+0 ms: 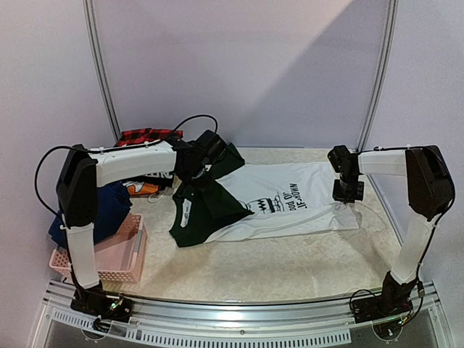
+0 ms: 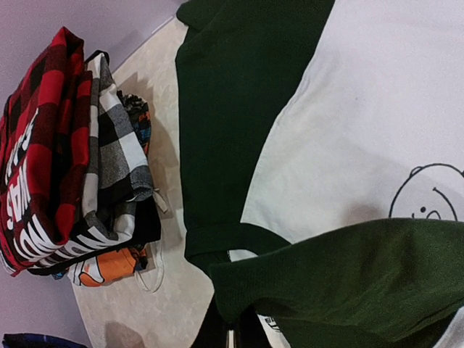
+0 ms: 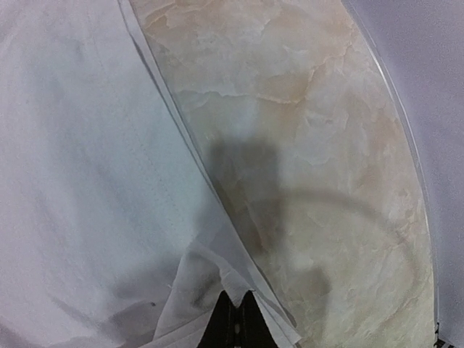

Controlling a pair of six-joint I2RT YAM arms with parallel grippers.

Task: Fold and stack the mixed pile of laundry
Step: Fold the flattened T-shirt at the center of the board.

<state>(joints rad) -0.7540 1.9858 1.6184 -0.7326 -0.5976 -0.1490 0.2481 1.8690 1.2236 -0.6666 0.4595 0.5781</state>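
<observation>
The white T-shirt point(image 1: 290, 210) lies spread out flat in the middle of the table point(image 1: 275, 268), a bit nearer the far edge. Its picture side faces up.

Our left gripper point(image 1: 197, 170) has its jaws pressed together on a green sleeve point(image 2: 348, 275) and holds it up over the shirt's chest. Our right gripper point(image 1: 348, 194) is at the shirt's other end, toward the right edge of the table. Its jaws pinch the hem point(image 3: 188, 167), and a little bit of white cloth is bunched up there.

A stack of folded clothes point(image 1: 145, 135) with a red checked shirt on top sits at the far left corner. Some blue clothes point(image 1: 109, 206) hang over the pink basket point(image 1: 109, 272) at the near left corner.

We think the shirt is light and very soft. It will sag and droop where we do not hold it, and it can wrinkle or slide on the smooth table. A thin pinch can slip off, so we think it is best to hold the thick sewn parts, like the hem, the sleeve end or the neck. We would hold it at two spots far apart so that the cloth stays flat when we fold it.
</observation>
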